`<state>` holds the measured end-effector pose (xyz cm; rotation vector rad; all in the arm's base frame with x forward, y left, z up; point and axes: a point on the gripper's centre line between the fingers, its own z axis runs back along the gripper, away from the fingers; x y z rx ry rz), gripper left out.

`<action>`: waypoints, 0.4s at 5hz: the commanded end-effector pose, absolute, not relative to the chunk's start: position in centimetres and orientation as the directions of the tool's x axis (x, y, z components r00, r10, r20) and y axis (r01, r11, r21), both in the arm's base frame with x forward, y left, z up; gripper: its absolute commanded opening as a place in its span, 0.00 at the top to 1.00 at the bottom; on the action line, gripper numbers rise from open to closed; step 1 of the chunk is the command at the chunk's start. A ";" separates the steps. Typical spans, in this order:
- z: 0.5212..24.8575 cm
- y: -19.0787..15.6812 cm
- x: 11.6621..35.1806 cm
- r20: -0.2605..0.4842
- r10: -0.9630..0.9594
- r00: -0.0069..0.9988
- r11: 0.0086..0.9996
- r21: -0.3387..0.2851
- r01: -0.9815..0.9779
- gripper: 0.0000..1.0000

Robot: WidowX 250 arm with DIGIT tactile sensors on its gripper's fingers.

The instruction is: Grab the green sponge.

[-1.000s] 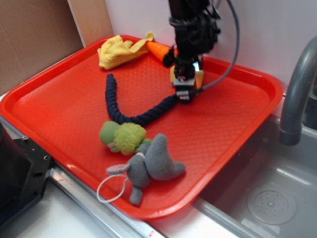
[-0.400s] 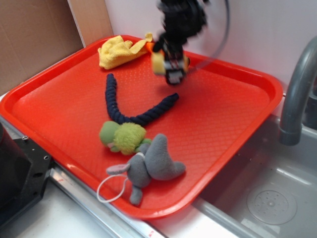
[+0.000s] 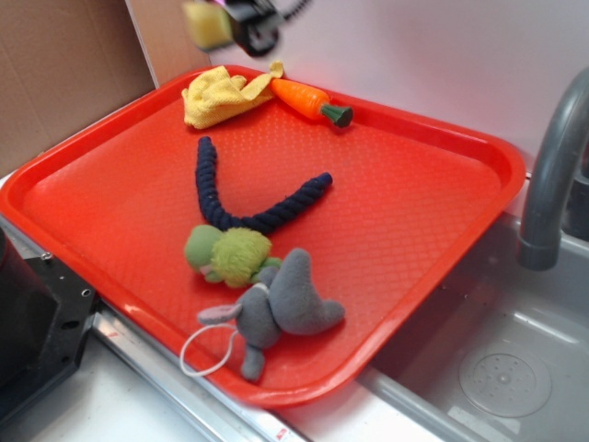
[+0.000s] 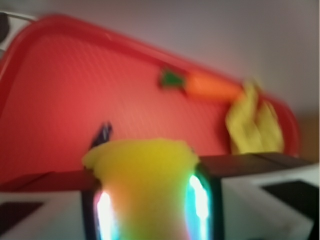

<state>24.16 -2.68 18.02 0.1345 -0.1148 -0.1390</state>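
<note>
Pincer (image 3: pixel 241 20) is high at the exterior view's 12 o'clock edge, blurred, clamped on the green sponge (image 4: pixel 142 175), well above the red tray (image 3: pixel 433 221). On the tray: carrot toy (image 3: pixel 308 98) and yellow rag (image 3: pixel 218 94) at 12 o'clock, navy rope (image 3: pixel 239 198) centre, plush toys (image 3: pixel 262 285) at 6 o'clock.

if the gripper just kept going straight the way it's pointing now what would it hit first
Probably bare red tray, short of the carrot. The gripper, shut on the green sponge, points down at it, though blur leaves depth uncertain.
</note>
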 end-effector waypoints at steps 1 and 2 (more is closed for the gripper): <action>23.8 -2.6 22.8 0.125 0.341 0.932 0.925 0.133 -0.356 1.00; 23.7 -2.1 22.2 0.095 0.517 0.851 0.841 0.131 -0.525 1.00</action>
